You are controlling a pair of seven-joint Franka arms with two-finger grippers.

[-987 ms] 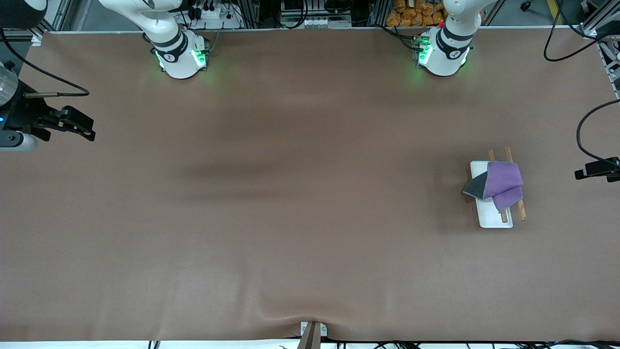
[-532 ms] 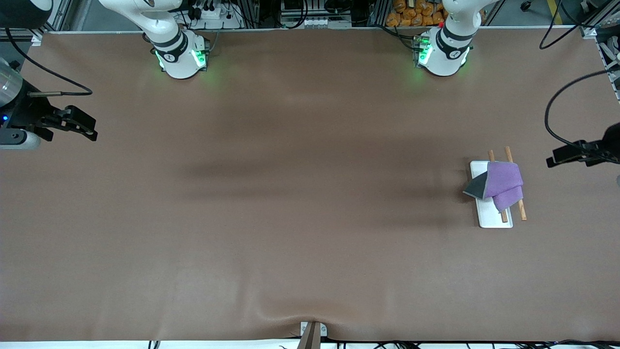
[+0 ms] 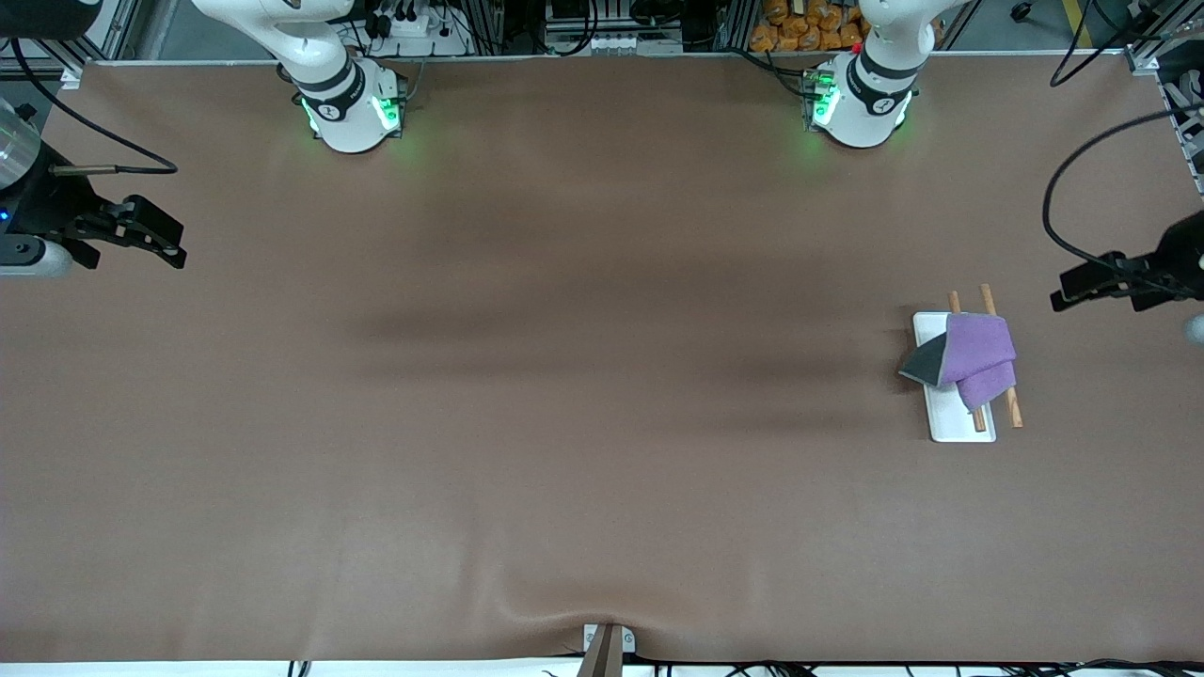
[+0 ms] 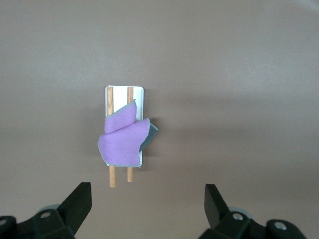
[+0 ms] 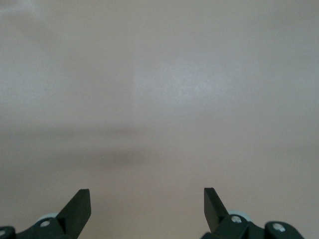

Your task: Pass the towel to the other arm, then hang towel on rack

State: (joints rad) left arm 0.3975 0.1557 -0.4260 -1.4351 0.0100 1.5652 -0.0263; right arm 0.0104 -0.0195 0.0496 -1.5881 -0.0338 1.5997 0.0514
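Observation:
The purple towel [image 3: 978, 357] with its grey reverse showing hangs over the two wooden rods of the rack [image 3: 955, 425] at the left arm's end of the table. It also shows in the left wrist view [image 4: 122, 141], draped on the rack [image 4: 124, 92]. My left gripper [image 3: 1063, 291] is open and empty, up in the air over the table's end beside the rack; its jaws stand wide apart in the left wrist view [image 4: 147, 199]. My right gripper [image 3: 174, 249] is open and empty over the right arm's end of the table, and it shows in its own wrist view [image 5: 147, 201].
The brown table mat [image 3: 564, 423] spreads across the whole table. A small metal clamp [image 3: 607, 644] sits at the table edge nearest the front camera. Black cables hang by the left arm's end.
My left gripper has moved away from the rack's level toward the arm bases and slightly inward over the table. My right gripper has shifted a little. The towel and rack have not moved.

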